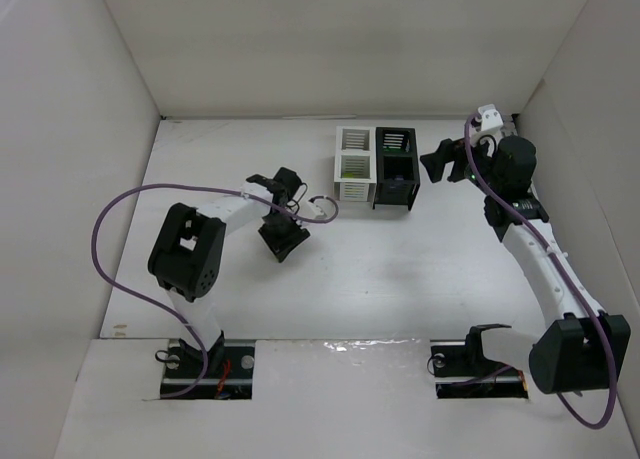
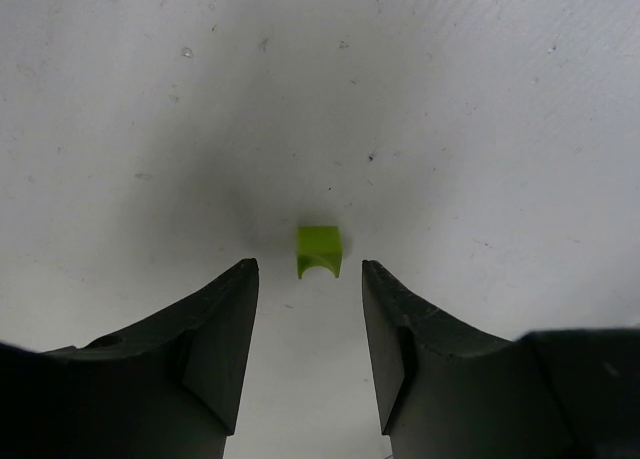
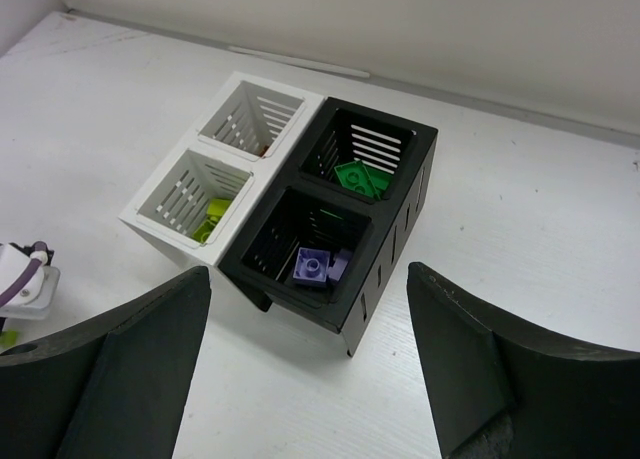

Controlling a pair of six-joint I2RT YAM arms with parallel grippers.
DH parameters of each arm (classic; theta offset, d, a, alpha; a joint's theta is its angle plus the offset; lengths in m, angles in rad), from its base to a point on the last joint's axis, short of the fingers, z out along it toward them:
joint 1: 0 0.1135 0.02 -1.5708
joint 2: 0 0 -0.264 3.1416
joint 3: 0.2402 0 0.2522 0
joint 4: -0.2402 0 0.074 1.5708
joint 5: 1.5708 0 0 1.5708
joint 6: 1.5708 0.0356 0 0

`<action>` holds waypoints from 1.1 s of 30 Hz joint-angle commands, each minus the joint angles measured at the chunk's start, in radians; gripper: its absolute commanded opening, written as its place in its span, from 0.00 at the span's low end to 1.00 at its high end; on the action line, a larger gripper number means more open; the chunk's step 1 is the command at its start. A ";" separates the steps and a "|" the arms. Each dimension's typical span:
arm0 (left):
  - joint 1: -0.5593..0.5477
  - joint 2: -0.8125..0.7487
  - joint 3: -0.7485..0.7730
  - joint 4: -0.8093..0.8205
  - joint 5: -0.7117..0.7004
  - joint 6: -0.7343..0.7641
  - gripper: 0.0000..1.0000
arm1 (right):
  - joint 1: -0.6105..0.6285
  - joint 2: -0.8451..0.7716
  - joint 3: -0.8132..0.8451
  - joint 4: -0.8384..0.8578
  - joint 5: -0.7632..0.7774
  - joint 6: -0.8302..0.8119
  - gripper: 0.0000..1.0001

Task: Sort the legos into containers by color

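Observation:
A small yellow-green lego (image 2: 319,250) lies on the white table just beyond and between the tips of my left gripper (image 2: 308,269), which is open, empty and close above the table. In the top view the left gripper (image 1: 283,237) is left of the containers (image 1: 375,167) and hides that lego. My right gripper (image 3: 308,271) is open and empty, hovering right of the block (image 1: 440,162). Lavender legos (image 3: 315,266) lie in the near black bin, green legos (image 3: 362,177) in the far black bin, yellow-green legos (image 3: 212,214) in the near white bin. The far white bin (image 3: 250,119) shows only an orange speck.
White walls (image 1: 80,129) enclose the table on the left, back and right. The left arm's purple cable (image 1: 110,219) loops out to the left. The left wrist's white fitting (image 3: 20,284) shows at the lower left of the right wrist view.

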 commanded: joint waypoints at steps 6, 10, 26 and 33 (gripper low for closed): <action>0.004 0.004 -0.020 -0.017 0.006 0.026 0.43 | 0.009 0.009 0.030 0.013 -0.012 -0.006 0.84; 0.004 0.013 -0.020 -0.017 0.015 0.026 0.42 | 0.009 0.009 0.030 0.013 -0.012 -0.006 0.84; -0.036 0.059 0.007 -0.008 0.024 0.026 0.33 | 0.009 0.009 0.030 0.013 -0.012 -0.006 0.84; -0.045 0.080 0.018 -0.008 0.024 0.017 0.27 | 0.009 0.009 0.030 0.013 -0.003 -0.006 0.84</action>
